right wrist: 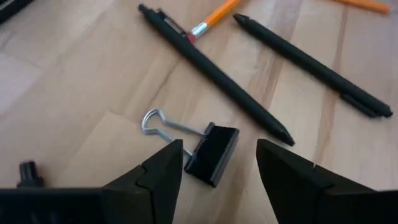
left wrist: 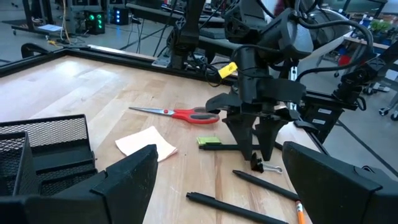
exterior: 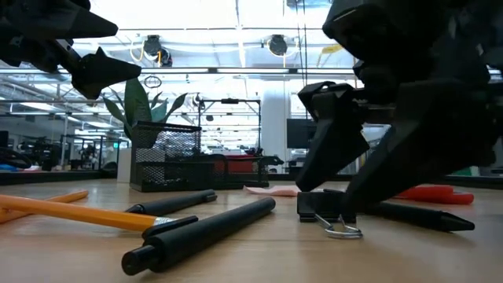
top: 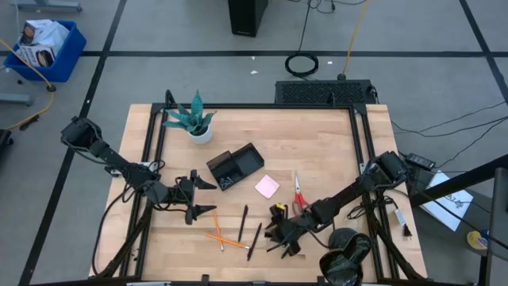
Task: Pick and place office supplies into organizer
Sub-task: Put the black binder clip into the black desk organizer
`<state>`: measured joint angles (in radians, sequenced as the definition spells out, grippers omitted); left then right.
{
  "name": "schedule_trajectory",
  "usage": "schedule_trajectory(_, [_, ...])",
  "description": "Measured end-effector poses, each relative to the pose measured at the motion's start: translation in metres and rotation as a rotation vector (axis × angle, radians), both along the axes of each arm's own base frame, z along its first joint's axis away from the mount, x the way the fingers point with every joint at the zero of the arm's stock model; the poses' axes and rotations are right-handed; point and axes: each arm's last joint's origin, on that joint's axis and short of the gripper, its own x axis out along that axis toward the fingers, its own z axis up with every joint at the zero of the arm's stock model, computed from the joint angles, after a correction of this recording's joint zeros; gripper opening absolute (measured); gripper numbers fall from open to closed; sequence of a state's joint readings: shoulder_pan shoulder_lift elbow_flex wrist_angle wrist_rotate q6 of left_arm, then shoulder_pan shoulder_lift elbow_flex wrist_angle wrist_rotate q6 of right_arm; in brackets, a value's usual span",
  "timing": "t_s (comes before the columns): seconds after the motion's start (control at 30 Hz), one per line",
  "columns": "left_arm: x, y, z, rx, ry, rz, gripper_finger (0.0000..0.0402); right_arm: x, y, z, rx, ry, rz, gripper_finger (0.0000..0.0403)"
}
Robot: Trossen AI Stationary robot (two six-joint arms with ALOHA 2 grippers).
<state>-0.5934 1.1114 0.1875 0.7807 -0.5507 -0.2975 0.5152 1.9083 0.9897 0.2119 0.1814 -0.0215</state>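
My right gripper (right wrist: 217, 163) is open and points down at a slant near the table's front edge. Its fingers (right wrist: 158, 174) stand on either side of a black binder clip (right wrist: 212, 154) that lies flat on the wood, wire handles (right wrist: 158, 123) toward the table's front edge. Two black pens (right wrist: 214, 74) and orange pencils (top: 221, 237) lie just left of it. The red-handled scissors (top: 299, 193) and pink sticky pad (top: 267, 187) lie behind. The black organizer (top: 235, 167) stands mid-table. My left gripper (top: 202, 196) hovers open at the left, touching nothing. My right gripper comes at the binder clip's black body (right wrist: 205, 163) from above at a slant, one finger at each side of it. The clip rests flat on the table. Whether the fingers touch it, I cannot tell.
A potted green plant (top: 193, 121) stands at the far left behind the organizer. A small yellow-green bit (left wrist: 209, 141) lies between the scissors and my right gripper. A black frame (top: 147, 159) runs along the table's left and right sides.
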Motion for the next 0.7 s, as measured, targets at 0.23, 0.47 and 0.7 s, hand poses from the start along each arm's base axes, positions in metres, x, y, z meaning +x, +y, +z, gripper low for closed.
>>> schedule_trajectory(0.23, [0.000, 0.000, -0.001, 0.004, 0.008, 0.000, 0.0349, -0.003, 0.003, -0.001, 0.074, 0.036, -0.067, 0.0189])
schedule_trajectory(0.47, [0.000, 0.000, -0.001, -0.006, 0.007, 0.002, 0.0349, 0.001, 0.004, 0.003, 0.176, 0.007, -0.141, 0.0189])
schedule_trajectory(0.7, [0.000, 0.001, 0.001, 0.000, -0.011, 0.004, 0.0349, 0.015, 0.009, 0.025, 0.546, -0.150, -0.286, 0.0185])
